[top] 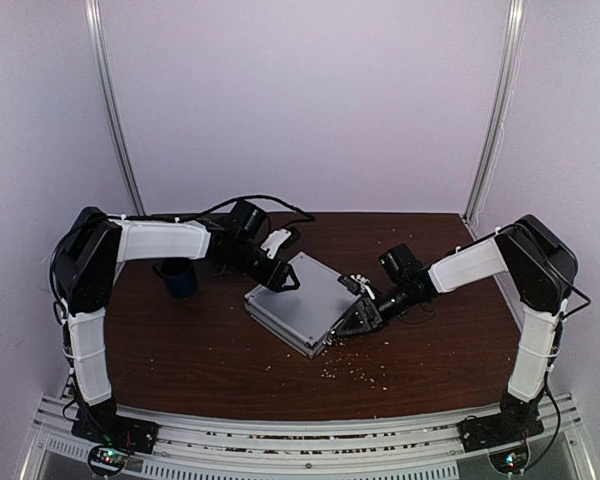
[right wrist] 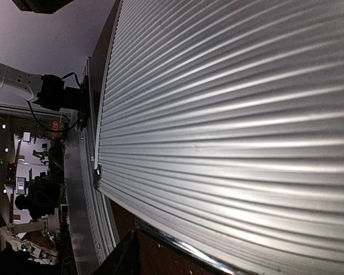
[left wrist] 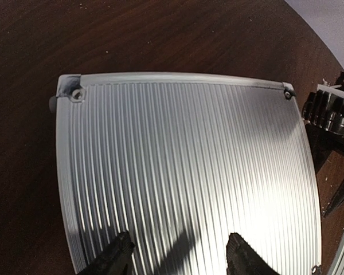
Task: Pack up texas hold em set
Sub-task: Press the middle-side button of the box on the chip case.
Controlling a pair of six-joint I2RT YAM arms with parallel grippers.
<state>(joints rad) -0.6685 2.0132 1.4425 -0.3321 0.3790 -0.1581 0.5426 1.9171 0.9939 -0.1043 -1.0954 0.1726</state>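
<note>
- Pale lilac walls close in a dark wooden table [top: 180,350], and the silver briefcase [top: 298,300] lies near its middle, turned at an angle between the two arms.
- Packing looks close to finished. The ribbed lid faces up and is down over the base, and no chips, card boxes, dice or dealer buttons show anywhere outside the case.
- What is left appears to be seating the lid fully and fastening it. Whether the seam is shut tight or the latches are done cannot be told. In the right wrist view a second aluminium band runs beside the lid's edge, which may mean a slight gap.
- The left gripper [top: 280,277] sits at the far left edge of the case. From its wrist camera its two fingers [left wrist: 112,255] are spread apart over the lid with only bare ribbed metal between them, so it is released and holds nothing.
- The right gripper [top: 355,310] is against the case's right edge. Only one dark finger [right wrist: 123,255] shows below the lid, so whether it pinches the edge or merely rests there cannot be told.
- A dark blue mug [top: 177,278] stands to the left of the case, apart from it and under the left forearm. It does not appear to obstruct the lid.
- Small pale specks [top: 358,373] are scattered on the wood in front of the case, too small to identify.
</note>
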